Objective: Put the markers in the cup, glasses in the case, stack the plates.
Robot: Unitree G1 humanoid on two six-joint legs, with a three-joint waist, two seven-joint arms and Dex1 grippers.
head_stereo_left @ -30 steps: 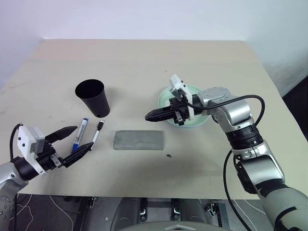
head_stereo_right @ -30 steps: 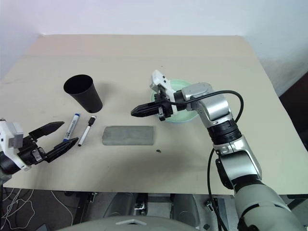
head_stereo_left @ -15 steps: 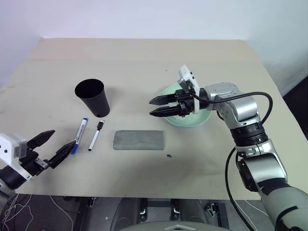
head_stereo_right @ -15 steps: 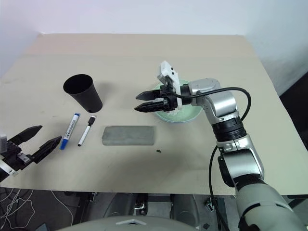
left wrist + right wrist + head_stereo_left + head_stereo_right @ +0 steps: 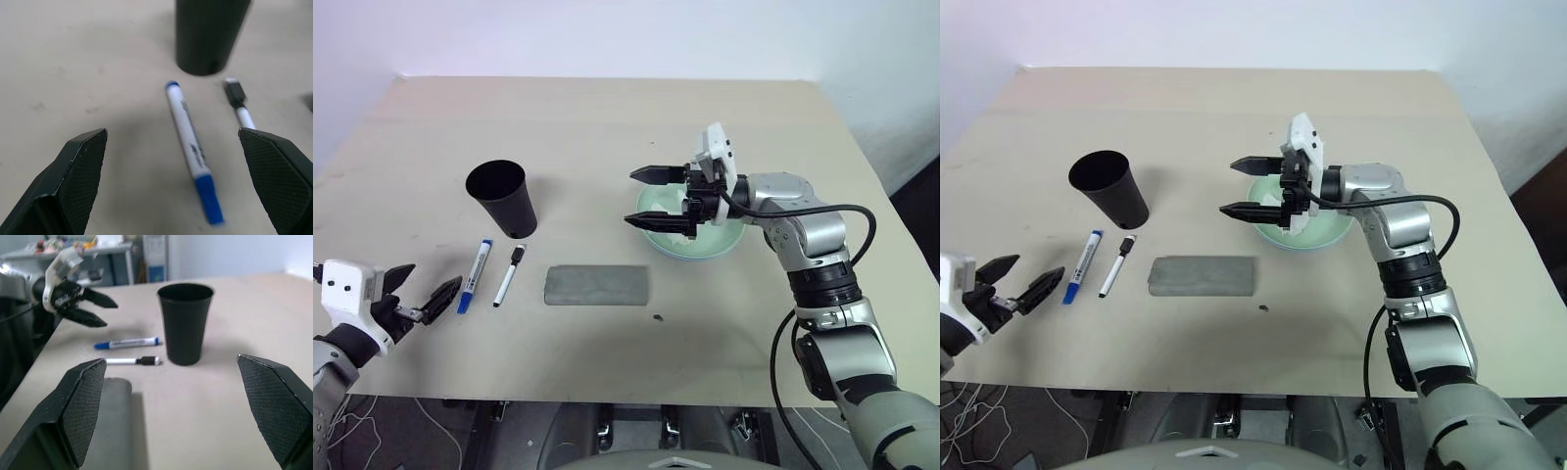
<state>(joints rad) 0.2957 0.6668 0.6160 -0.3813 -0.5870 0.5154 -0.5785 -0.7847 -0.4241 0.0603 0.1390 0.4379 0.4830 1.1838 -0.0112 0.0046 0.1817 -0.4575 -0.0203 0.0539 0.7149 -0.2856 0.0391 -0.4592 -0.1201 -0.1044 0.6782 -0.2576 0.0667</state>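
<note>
Left end effector (image 5: 424, 297) gapes wide and empty, blue-capped marker (image 5: 476, 274) at its two o'clock: light, slick, probably best pinched mid-barrel.

The blue-capped marker (image 5: 191, 152) bears print too blurred to read.

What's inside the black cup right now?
The cup stands upright with a dark interior; no marker sticks out of it. Both markers, the blue-capped marker and the black-capped marker, lie on the table beside it. Its bottom is too dark to see.
</note>
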